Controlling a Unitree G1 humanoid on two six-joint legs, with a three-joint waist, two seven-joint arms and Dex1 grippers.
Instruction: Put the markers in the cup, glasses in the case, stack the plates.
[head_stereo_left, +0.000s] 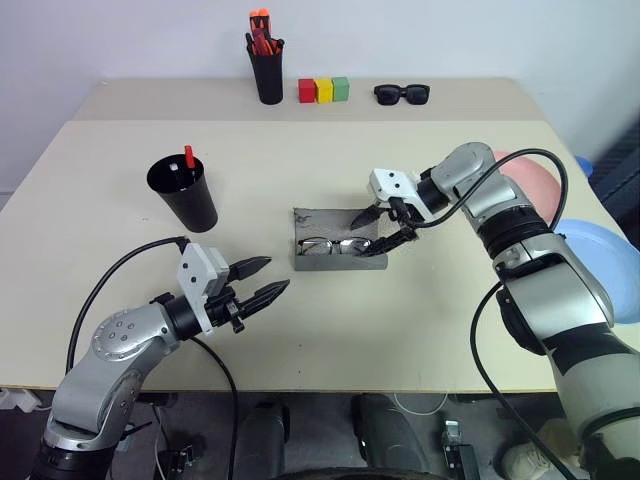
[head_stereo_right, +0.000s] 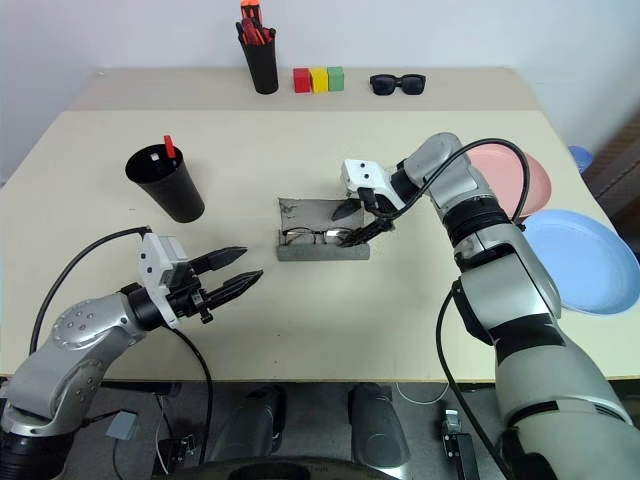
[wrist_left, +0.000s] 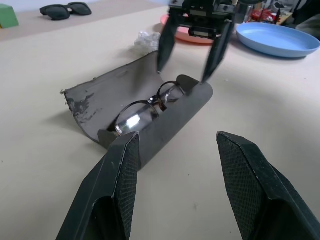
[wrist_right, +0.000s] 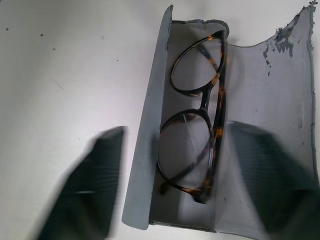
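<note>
The grey case (head_stereo_left: 312, 222) lies open mid-table with the glasses (head_stereo_left: 334, 245) resting folded in its tray. My right gripper (head_stereo_left: 366, 235) hovers over the case's right end, open, its fingers straddling the glasses (wrist_right: 197, 135) without holding them. My left gripper (head_stereo_left: 262, 280) stands open and empty, near the table's front edge, pointing at the case (wrist_left: 100, 95). The black cup (head_stereo_left: 183, 190) stands at the left with a red-capped marker (head_stereo_left: 187, 157) sticking out of it. The pink plate (head_stereo_right: 515, 175) and the blue plate (head_stereo_right: 580, 260) lie side by side at the right edge.
Along the back shelf stand a black pen holder (head_stereo_left: 266, 70) with orange pens, three coloured blocks (head_stereo_left: 323, 90) and black sunglasses (head_stereo_left: 402, 94). Bare tabletop stretches between the cup and the case and along the front edge.
</note>
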